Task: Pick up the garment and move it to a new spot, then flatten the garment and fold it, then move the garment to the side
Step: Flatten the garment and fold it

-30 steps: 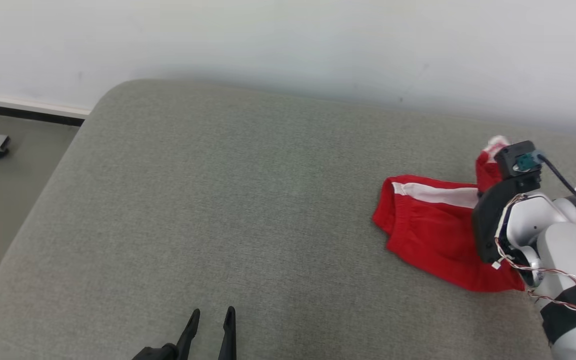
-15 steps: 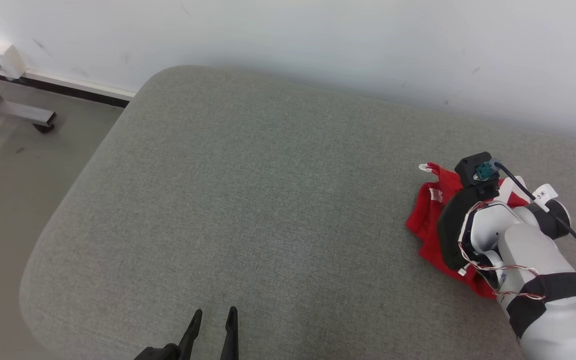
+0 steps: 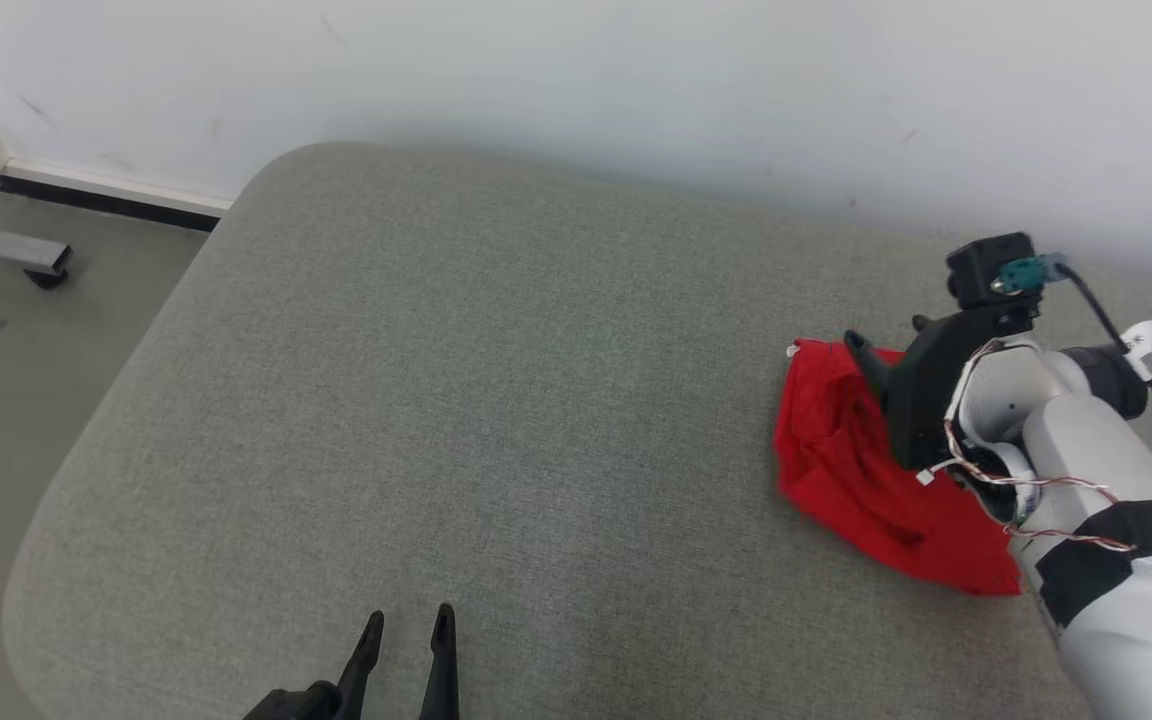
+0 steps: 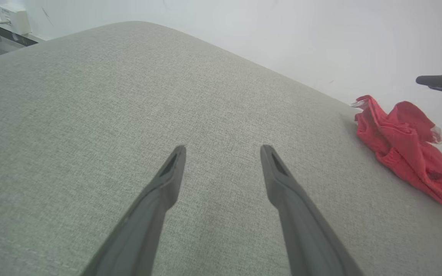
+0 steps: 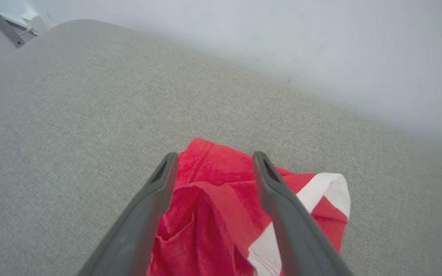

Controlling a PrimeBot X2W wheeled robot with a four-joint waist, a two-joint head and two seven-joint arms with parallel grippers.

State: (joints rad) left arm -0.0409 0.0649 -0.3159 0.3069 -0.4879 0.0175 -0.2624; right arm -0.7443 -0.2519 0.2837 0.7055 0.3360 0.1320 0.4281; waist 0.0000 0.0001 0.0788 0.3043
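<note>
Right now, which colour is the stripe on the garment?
The stripe is white, on a red garment. It shows best in the right wrist view.

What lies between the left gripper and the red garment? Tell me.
Only bare grey cushion lies between the left gripper and the red garment; the head and left wrist views show it.

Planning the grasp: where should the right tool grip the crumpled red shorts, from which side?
Pinch the raised fold on top of the red shorts, coming down from above. They lie bunched on the grey cushion, and that fold stands between the fingers of the open right tool; the flat edges probably give less to catch.
</note>
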